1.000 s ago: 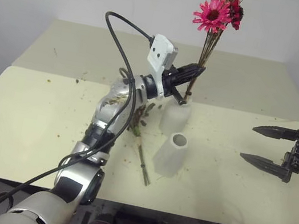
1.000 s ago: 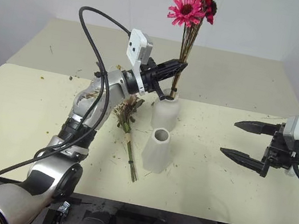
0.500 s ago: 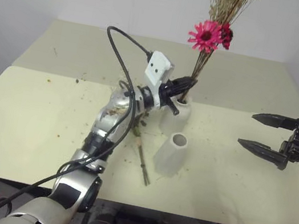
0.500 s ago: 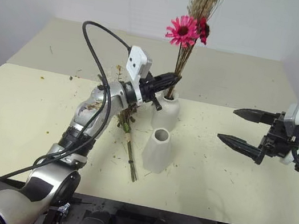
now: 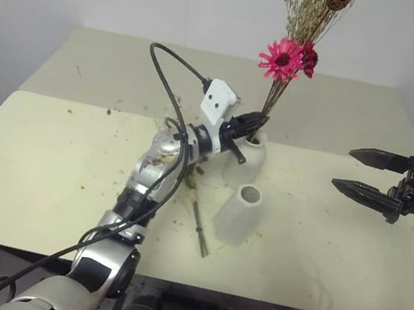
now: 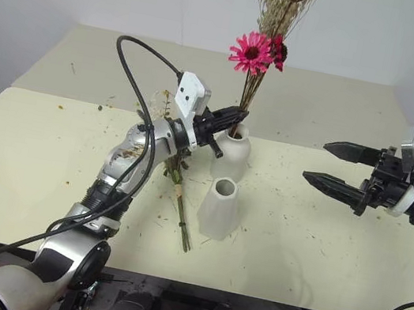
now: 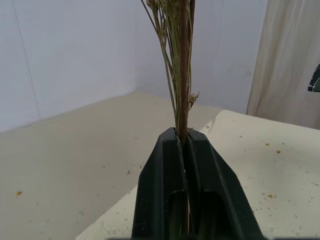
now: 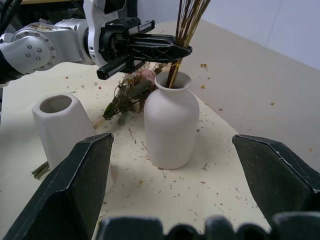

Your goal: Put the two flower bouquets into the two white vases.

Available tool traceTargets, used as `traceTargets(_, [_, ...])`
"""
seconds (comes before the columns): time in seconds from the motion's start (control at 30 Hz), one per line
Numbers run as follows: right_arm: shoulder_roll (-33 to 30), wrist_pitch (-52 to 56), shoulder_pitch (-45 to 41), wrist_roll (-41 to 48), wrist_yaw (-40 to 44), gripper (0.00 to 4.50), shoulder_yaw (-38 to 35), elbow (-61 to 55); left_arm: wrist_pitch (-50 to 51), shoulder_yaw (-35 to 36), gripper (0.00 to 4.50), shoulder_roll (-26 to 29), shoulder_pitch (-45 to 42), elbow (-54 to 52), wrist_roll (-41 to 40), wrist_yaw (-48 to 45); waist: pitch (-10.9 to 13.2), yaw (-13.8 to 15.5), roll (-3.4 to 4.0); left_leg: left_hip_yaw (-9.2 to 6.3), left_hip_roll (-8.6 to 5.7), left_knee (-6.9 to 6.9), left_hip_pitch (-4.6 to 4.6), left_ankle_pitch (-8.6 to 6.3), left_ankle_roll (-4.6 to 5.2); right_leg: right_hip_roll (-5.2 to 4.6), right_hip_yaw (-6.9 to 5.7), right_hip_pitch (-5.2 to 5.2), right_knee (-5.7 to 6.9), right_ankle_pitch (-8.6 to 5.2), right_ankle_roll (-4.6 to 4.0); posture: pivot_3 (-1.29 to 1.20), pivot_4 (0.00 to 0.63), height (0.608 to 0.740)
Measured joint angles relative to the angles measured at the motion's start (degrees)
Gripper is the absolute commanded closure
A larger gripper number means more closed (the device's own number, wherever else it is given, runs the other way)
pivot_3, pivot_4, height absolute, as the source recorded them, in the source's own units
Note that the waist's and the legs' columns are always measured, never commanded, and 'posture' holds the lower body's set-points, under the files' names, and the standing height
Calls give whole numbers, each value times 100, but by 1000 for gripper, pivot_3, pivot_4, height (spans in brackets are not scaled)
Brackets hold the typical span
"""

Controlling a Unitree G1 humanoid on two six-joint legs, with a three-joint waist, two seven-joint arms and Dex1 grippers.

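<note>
The daisy bouquet (image 5: 288, 65) has sunk deeper into the bottle vase (image 5: 246, 158). The left tool (image 5: 255, 121) clamps its stems; the right tool (image 5: 363, 173) gapes wide over bare table (image 5: 351, 245). No writing shows.

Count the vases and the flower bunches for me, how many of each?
White vases: 2, the bottle-shaped vase and the wide-mouthed vase.
Flower bunches: 2, the magenta daisy bunch in the bottle-shaped vase, and the pink rose bunch lying on the table.
Total: 4.

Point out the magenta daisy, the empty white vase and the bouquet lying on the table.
magenta daisy (image 5: 281, 58): left eye view, flower head.
empty white vase (image 5: 237, 215): left eye view, side wall.
lying bouquet (image 6: 179, 210): right eye view, stems.
</note>
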Motion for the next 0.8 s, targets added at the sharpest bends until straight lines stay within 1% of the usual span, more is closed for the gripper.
traceTargets(0.23, [54,-1,2,-5,-10,0,0,8,85,-54,4484,115,92,-162,-8,-78,0,-2,0,0,0,2,1,0,0,1,0,0,3,0,0,0,150,740])
traceTargets(0.27, [59,-1,2,-5,-11,0,0,7,137,-54,3941,134,92,-184,-11,-88,0,-2,0,0,0,2,1,0,0,1,0,0,3,0,0,0,150,740])
traceTargets(0.3, [66,-1,3,-5,-14,0,0,7,192,-61,3694,153,92,-203,-11,-104,0,-2,0,0,0,2,1,0,0,1,0,0,3,0,0,0,150,740])
traceTargets(0.47, [99,-8,4,-8,-25,0,0,9,409,-91,2163,262,93,-369,-17,-131,0,-1,0,0,0,2,0,0,0,1,0,0,3,0,0,0,150,740])
traceTargets(0.5, [102,-18,3,-11,-24,0,0,14,430,-90,1753,285,93,-388,-24,-134,0,-1,0,0,0,2,1,0,0,0,0,0,3,0,0,0,150,740])
traceTargets(0.53, [104,-26,3,-14,-23,0,0,29,461,-90,1504,302,93,-401,-29,-136,0,-1,0,0,0,2,1,0,0,1,0,0,3,0,0,0,150,740])
traceTargets(0.67, [141,-74,-64,-54,-19,0,18,139,564,-91,180,412,95,-552,-44,-157,0,-11,0,0,1,2,1,0,0,1,0,-1,4,0,0,0,150,740])
traceTargets(0.7, [149,-97,-97,-64,-16,0,28,163,630,-91,32,441,101,-640,-68,-160,0,-15,0,-1,1,2,0,0,0,1,0,-1,3,0,0,0,150,740])
traceTargets(0.8, [151,-149,-124,-71,9,0,54,185,964,-90,32,706,339,-1283,-126,-176,-1,-42,1,-2,5,2,1,-1,2,3,1,-1,3,0,0,0,150,740])
